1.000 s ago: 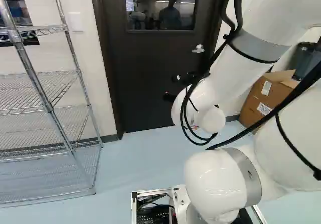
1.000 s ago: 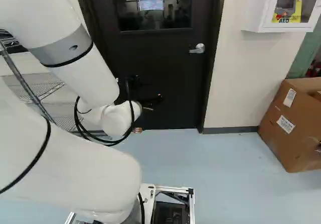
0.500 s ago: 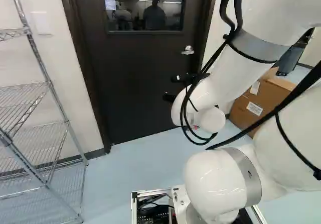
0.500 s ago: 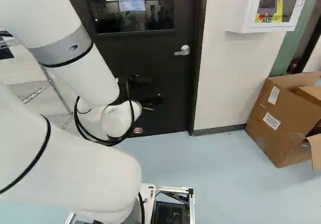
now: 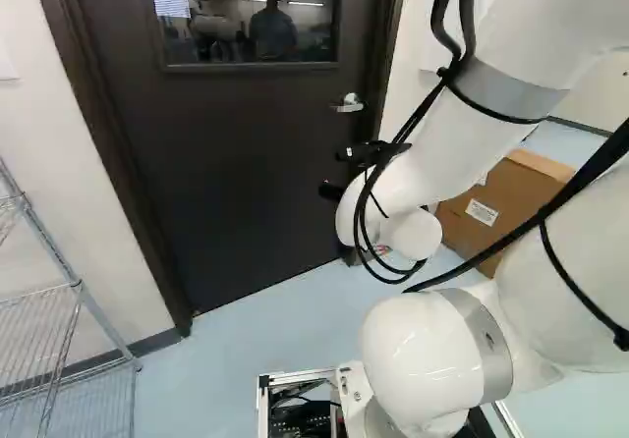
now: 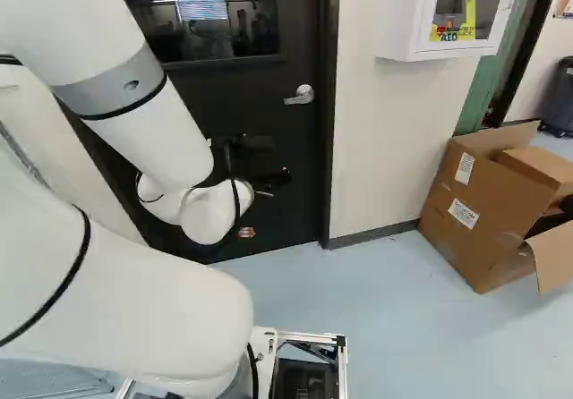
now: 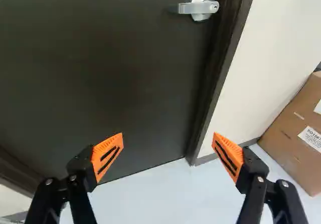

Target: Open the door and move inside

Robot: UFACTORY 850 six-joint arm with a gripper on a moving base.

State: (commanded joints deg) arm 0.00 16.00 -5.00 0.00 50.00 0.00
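While tall black windowed door (image 7: 100, 73) stands shut, step in hand, by judgement: lining up on silver metal lever handle (image 7: 193, 8), set near door frame, ahead of pincer. Black, orange-padded pincer (image 7: 167, 138): released, fingers wide apart, nothing held. Next move: reach lever, turn it, swing door. Nearby: open brown cardboard box (image 6: 470, 207), handle side; chrome wire shelving (image 5: 77, 283), opposite side. In way: closed door itself; frame edge, possible snag.

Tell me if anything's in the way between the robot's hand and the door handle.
Nothing visible is. In the wrist view, the open hand has a clear line to the door handle. The cardboard box sits off to the side.
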